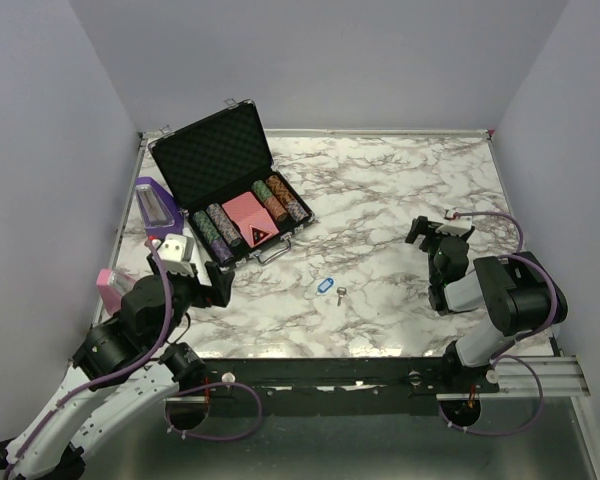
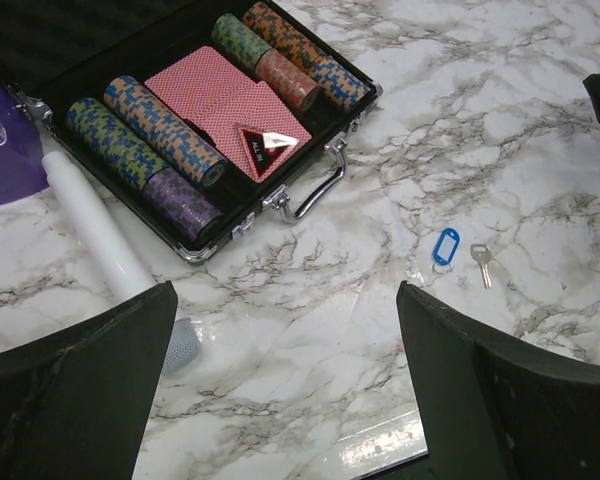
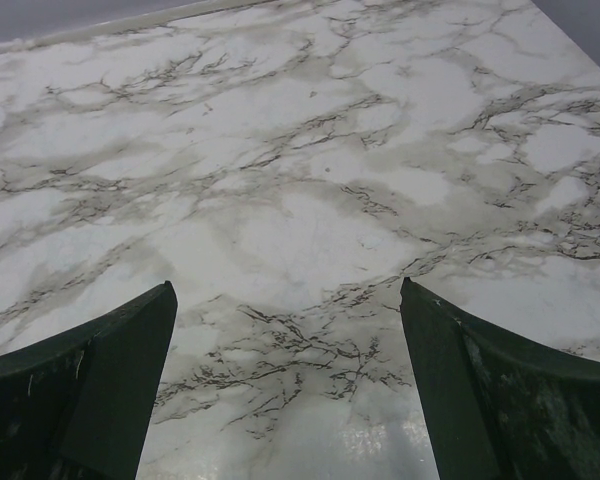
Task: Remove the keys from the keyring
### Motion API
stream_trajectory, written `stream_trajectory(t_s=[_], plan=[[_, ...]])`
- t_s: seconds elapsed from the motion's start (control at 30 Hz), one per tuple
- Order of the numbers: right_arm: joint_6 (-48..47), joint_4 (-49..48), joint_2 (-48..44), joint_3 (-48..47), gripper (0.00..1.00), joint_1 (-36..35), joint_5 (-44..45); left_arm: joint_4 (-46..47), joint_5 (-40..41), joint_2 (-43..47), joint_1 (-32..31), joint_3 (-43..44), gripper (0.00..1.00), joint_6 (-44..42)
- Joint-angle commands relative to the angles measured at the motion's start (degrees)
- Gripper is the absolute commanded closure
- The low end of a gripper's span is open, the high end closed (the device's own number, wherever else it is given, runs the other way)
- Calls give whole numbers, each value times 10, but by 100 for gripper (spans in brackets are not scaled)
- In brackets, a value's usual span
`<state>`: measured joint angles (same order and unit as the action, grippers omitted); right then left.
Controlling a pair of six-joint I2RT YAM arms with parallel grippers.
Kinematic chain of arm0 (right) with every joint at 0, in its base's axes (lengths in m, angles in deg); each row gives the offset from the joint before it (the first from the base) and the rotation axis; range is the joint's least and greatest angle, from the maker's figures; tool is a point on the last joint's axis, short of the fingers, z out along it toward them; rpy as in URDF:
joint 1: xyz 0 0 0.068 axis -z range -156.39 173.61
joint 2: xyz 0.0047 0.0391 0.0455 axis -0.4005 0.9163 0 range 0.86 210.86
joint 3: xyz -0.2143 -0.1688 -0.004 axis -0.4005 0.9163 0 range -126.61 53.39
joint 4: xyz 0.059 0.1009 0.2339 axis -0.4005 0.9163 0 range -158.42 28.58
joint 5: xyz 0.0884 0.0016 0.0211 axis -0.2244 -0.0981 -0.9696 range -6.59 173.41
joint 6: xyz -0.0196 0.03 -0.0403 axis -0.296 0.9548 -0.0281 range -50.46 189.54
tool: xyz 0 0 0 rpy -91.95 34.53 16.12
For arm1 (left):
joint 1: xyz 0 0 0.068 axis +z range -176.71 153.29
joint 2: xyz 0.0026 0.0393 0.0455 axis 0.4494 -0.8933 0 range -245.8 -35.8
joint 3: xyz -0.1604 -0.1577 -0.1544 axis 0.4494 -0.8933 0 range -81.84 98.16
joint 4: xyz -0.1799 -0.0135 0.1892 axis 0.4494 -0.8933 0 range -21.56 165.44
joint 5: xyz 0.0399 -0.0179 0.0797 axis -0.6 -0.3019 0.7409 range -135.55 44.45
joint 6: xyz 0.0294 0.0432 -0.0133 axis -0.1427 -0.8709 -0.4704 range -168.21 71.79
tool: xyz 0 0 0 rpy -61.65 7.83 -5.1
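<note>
The keyring's blue tag (image 1: 325, 285) lies flat on the marble table (image 1: 400, 180), near its middle front. One small silvery key (image 1: 340, 294) lies just right of it. In the left wrist view the tag (image 2: 445, 246) and the key (image 2: 481, 264) lie side by side with a narrow gap between them. My left gripper (image 1: 208, 283) is open and empty, hovering to the left of the tag; in its own view (image 2: 285, 288) the jaws frame bare table. My right gripper (image 1: 435, 226) is open and empty at the right, over bare marble (image 3: 285, 285).
An open black case (image 1: 230, 190) with poker chips and red cards stands at the back left. A purple box (image 1: 155, 205) and a pink object (image 1: 108, 288) sit at the left edge. A white tube (image 2: 95, 230) lies beside the case.
</note>
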<state>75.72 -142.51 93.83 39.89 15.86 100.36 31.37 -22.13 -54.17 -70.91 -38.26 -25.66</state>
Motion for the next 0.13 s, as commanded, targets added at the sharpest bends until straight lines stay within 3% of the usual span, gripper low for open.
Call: stream_trajectory(t_s=[0.0,0.1], plan=[[5,-22,6,-2,0,5,-11,-12,17,6,3,0,1,6],[0,-34,6,3,0,5,-9,-15,21,7,3,1,1,7]])
